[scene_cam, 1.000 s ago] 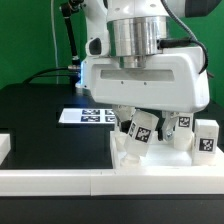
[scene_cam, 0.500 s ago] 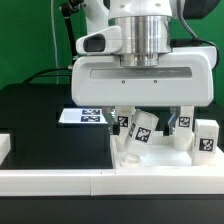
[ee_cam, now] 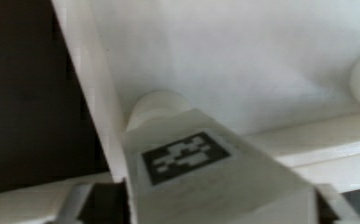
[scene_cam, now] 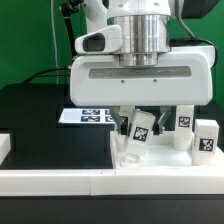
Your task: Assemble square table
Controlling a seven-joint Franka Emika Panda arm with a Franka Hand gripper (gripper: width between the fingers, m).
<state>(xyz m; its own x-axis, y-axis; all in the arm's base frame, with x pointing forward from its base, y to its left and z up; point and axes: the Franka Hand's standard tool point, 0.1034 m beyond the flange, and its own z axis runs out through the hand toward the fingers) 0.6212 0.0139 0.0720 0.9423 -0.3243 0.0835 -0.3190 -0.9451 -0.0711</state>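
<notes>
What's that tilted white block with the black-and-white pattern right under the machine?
It is a table leg: a short, blocky piece that looks like white plastic, with a square black-and-white marker tag on its face. It leans tilted, not upright, directly under the gripper, over the white table top. The wrist view shows it close up.

Black table [scene_cam: 40, 120], marker board [scene_cam: 88, 116], square top [scene_cam: 160, 160] (white)

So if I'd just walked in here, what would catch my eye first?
Probably the big white end effector filling the middle of the exterior view, hanging low over the white table top. Right beneath it a small tagged leg leans tilted, and the wrist view shows that leg up close beside the top's raised rim. Behind, toward the exterior view's left, the marker board lies flat on the black table.
</notes>
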